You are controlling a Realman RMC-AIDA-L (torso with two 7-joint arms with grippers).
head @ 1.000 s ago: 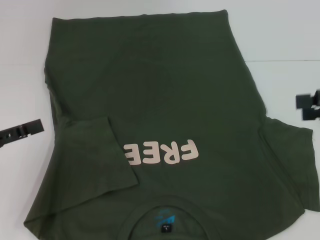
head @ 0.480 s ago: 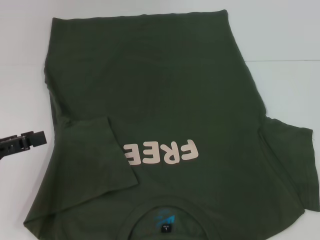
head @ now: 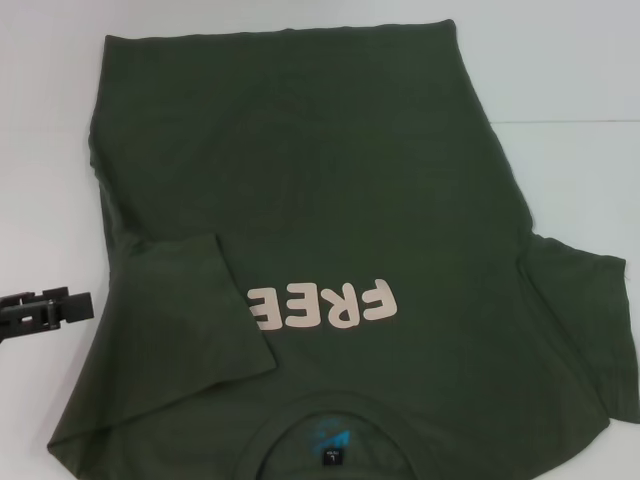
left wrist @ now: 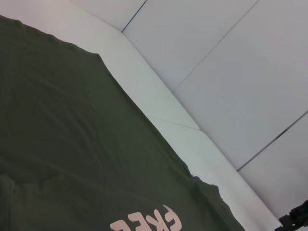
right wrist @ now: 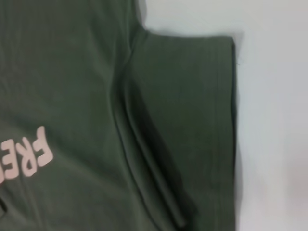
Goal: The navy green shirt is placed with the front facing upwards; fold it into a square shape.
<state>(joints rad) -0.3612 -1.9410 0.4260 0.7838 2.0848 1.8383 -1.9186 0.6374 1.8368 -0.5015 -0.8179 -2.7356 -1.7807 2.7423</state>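
The navy green shirt (head: 330, 230) lies flat on the white table (head: 560, 70), left sleeve (head: 190, 310) already folded in, right sleeve (right wrist: 192, 120) + body folds left; left gripper (head: 45, 308) beside it, fingers' state unclear.

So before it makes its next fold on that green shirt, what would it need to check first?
1. Navy green shirt lies front up, lettering showing: ok.
2. Left-side sleeve folded in over the body: ok.
3. Right-side sleeve folded in: not ok, it lies spread on the table.
4. Left pincer off the cloth, beside the shirt's left edge: ok.
5. Right pincer's place: cannot tell, the head view does not show it.
6. Fabric flat: not ok, a crease runs along the right sleeve seam.
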